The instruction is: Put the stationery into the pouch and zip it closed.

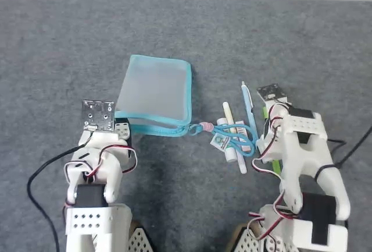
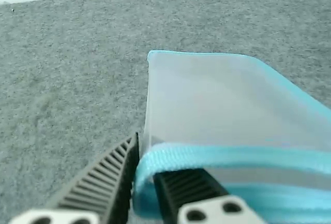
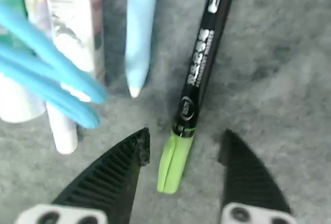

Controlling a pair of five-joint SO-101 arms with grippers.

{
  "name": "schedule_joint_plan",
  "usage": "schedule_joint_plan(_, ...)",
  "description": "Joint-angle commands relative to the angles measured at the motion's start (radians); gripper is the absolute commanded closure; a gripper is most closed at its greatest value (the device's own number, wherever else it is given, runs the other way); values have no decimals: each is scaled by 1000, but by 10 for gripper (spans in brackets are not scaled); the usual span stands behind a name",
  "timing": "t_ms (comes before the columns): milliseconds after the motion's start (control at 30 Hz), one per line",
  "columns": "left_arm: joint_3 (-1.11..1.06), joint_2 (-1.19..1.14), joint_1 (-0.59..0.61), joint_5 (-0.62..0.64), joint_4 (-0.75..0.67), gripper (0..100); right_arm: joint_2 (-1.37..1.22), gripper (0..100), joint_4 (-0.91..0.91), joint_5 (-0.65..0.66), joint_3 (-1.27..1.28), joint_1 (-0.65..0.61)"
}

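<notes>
High view: translucent pouch [image 1: 156, 92] with teal trim on grey bench [image 1: 52, 48], long teal edge toward arms held up off it. Stationery clustered just right of it: pale blue pen [image 1: 248, 109], white stick [image 1: 228, 117], other small pieces. Teal strap [image 1: 238, 141] from pouch corner loops over them.

Left wrist view: left end effector [image 2: 146, 158] pinched tight on pouch's teal edge at near corner.

Right wrist view: right end effector [image 3: 186, 133] spread wide, low over bench. Fingers stand either side of green-capped end of black marker [image 3: 199, 74]; contact not discernible.
</notes>
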State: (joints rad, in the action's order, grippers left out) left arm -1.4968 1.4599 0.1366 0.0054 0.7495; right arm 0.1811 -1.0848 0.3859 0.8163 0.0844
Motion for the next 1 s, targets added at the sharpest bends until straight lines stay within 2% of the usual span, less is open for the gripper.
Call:
schedule_joint_plan(0, 24, 18, 5, 14, -44, 989, 5, 985, 35, -28, 0, -8)
schedule_joint_plan(100, 24, 18, 5, 14, -44, 989, 5, 966, 35, -26, -3, -7)
schedule_joint_plan(200, 24, 18, 5, 14, -44, 989, 18, 995, 24, -26, -23, -4)
schedule_joint_plan(400, 24, 18, 5, 14, -44, 989, 110, 991, -147, -31, -199, -4)
schedule_joint_plan(633, 22, 18, 5, 14, -44, 989, 269, 991, -214, -114, -345, -5)
schedule_joint_plan(733, 22, 18, 5, 14, -44, 989, 254, 991, -214, -120, -307, -25)
schedule_joint_plan(833, 22, 18, 5, 14, -44, 989, 188, 983, -246, -52, -218, -76)
schedule_joint_plan(967, 22, 18, 5, 14, -44, 989, 124, 894, -176, -14, -89, -94)
